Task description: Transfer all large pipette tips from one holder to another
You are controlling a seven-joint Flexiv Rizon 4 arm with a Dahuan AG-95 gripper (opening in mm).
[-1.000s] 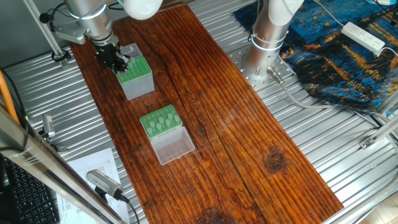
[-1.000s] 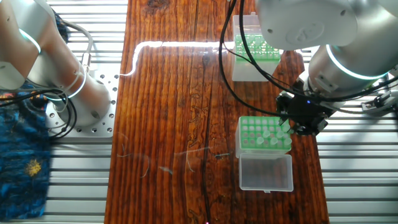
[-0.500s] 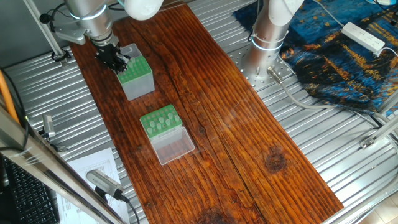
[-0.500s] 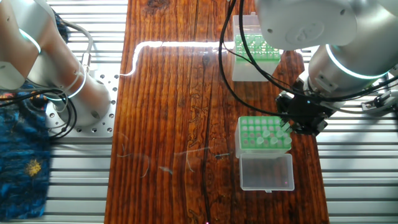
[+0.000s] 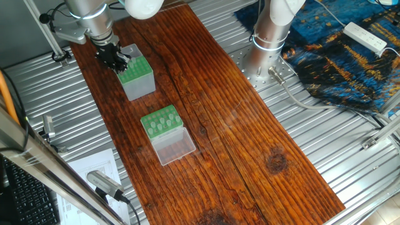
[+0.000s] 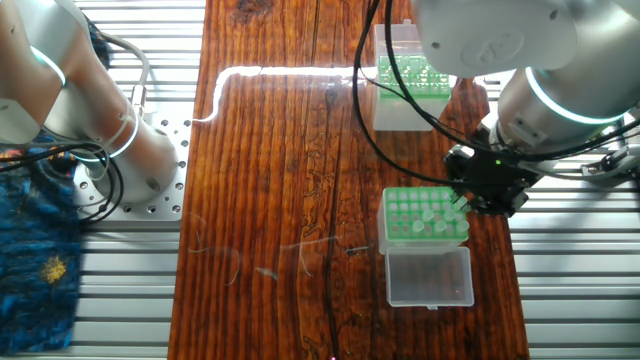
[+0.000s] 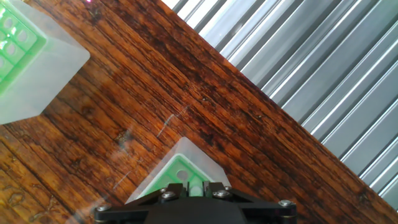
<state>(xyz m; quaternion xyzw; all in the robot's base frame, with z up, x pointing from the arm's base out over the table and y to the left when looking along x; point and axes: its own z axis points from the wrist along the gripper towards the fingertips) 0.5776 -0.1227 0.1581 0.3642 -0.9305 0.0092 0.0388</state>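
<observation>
One wooden bench (image 5: 250,137) runs the length of both fixed views, laid on ribbed metal. Two robot arms are at it, the idle one with its base at the bench's side. One blue patterned cloth (image 5: 337,50) lies off the bench behind that base, with one white power strip (image 5: 365,36) on it.

Two boxes stand on the bench, near each other but apart. The taller one is the holder (image 5: 139,84), with grey translucent sides and a green top plate full of holes. The other is the low green rack (image 5: 160,122), whose one clear lid (image 5: 174,147) lies open flat beside it.

The other arm's end effector (image 5: 115,60) hangs at the edge of the holder's green plate, at the corner nearest the bench's rim. The hand view shows that corner right below the camera and the rack further off. Its fingers are dark and crowded together in the fixed views but visible a small gap apart in the hand view; I cannot tell whether they are clamped on anything.

The large pipette tips (image 6: 432,214) show as pale spots. A handful stand in the holder close to the end effector and several more in the rack. They are too small to count surely.
</observation>
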